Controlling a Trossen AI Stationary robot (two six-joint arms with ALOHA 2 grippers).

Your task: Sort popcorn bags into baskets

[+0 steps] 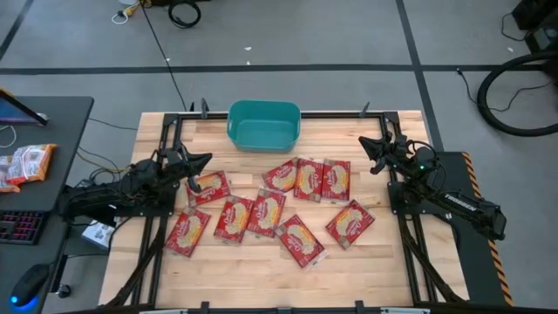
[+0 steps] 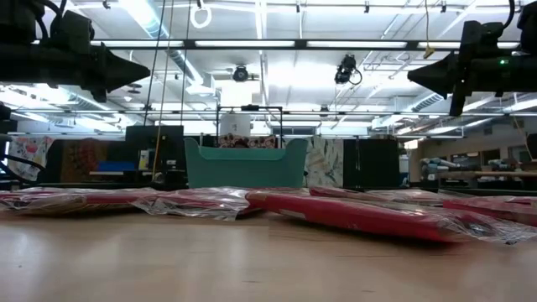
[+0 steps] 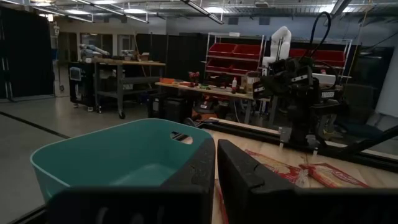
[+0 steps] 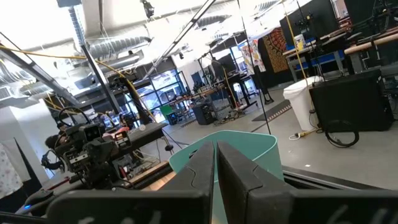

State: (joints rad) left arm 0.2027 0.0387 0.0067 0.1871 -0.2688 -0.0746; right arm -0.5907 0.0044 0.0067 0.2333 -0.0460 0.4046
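Note:
Several red popcorn bags with cream ovals lie flat across the middle of the table (image 1: 301,180), (image 1: 212,187), (image 1: 301,240). The teal basket (image 1: 263,124) stands at the far edge, centre, and shows no bags inside; it also shows in the low view (image 2: 244,162) and both wrist views (image 3: 118,158), (image 4: 249,146). My left gripper (image 1: 202,160) hovers shut above the table's left side, beside the leftmost bags. My right gripper (image 1: 366,143) hovers shut above the right side, past the right-hand bags. Both point toward the table's middle, holding nothing.
A desk left of the table carries a paler orange-and-white packet (image 1: 24,162), a keyboard (image 1: 22,225) and a mouse. Black frame rails (image 1: 166,131) run along the table's sides. Bare wood lies along the near edge (image 1: 261,279) and either side of the basket.

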